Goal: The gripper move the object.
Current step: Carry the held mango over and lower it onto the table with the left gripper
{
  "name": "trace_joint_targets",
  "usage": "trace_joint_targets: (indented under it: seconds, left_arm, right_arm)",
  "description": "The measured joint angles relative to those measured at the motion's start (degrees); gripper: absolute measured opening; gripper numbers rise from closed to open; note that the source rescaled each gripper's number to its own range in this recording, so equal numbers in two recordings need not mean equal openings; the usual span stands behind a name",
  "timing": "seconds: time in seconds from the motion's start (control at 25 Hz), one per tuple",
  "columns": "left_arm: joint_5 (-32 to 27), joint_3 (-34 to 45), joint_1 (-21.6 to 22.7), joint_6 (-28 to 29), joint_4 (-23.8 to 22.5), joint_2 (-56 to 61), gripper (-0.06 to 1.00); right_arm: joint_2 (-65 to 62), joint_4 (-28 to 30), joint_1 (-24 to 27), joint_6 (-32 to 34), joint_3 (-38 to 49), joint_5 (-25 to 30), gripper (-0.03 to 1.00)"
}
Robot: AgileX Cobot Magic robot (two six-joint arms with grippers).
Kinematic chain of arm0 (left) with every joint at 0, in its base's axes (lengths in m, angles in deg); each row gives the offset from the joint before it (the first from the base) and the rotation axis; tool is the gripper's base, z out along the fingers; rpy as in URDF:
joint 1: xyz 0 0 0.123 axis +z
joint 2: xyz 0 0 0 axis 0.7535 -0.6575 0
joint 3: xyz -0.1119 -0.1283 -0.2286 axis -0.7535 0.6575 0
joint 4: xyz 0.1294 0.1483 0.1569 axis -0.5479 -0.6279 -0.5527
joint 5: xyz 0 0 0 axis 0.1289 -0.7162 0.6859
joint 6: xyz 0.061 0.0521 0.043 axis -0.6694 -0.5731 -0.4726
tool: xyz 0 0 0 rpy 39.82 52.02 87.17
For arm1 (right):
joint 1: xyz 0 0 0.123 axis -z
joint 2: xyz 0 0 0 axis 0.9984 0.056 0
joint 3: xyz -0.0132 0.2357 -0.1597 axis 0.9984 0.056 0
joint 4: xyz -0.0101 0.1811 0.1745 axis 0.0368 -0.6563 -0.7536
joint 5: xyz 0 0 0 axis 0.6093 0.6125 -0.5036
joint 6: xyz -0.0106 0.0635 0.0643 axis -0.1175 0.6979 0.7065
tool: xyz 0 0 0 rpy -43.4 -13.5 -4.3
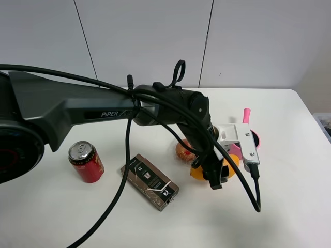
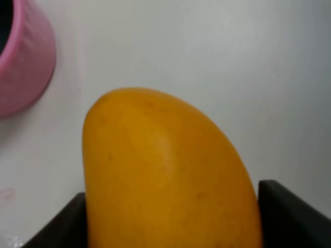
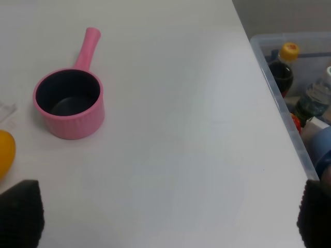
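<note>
Mango [image 2: 165,175] — held by left gripper [image 2: 173,217], black fingers [image 2: 292,217] either side, right of centre on white table [image 1: 289,206] | wrapped muffin [image 1: 183,150] just beside it, pink saucepan [image 3: 70,106] near | right gripper [image 3: 166,214] — jaws wide, holding nothing.

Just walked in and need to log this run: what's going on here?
The left arm reaches across the table, and the left gripper is closed on the mango, with a finger on each side. Whether the mango is lifted cannot be told. A pink pot stands close by. The right gripper is open and holds nothing.
</note>
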Motion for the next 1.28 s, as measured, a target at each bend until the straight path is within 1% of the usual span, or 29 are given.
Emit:
trace_joint_targets:
  seconds: [0.12, 0.2, 0.48, 0.68, 0.84, 1.12, 1.28]
  left_arm:
    - [1.34, 0.00, 0.00, 0.43, 1.96, -1.25, 0.01]
    - [1.90, 0.00, 0.00, 2.28, 2.36, -1.89, 0.01]
    - [3.49, 0.00, 0.00, 14.69, 2.49, -2.23, 0.01]
    - [3.95, 0.00, 0.00, 19.43, 2.44, -3.09, 0.01]
    - [3.95, 0.00, 0.00, 20.72, 1.99, -4.46, 0.01]
    - [4.50, 0.00, 0.00, 20.97, -0.38, -4.72, 0.01]
    - [4.50, 0.00, 0.00, 20.97, -0.74, -4.88, 0.01]
  right_arm:
    - [0.00, 0.00, 0.00, 0.00, 0.00, 0.00, 1.00]
    - [0.00, 0.00, 0.00, 0.00, 0.00, 0.00, 1.00]
    - [0.00, 0.00, 0.00, 0.00, 0.00, 0.00, 1.00]
    - [0.00, 0.00, 0.00, 0.00, 0.00, 0.00, 1.00]
    - [0.00, 0.00, 0.00, 0.00, 0.00, 0.00, 1.00]
    - [0.00, 0.00, 0.00, 0.00, 0.00, 0.00, 1.00]
    - [0.00, 0.00, 0.00, 0.00, 0.00, 0.00, 1.00]
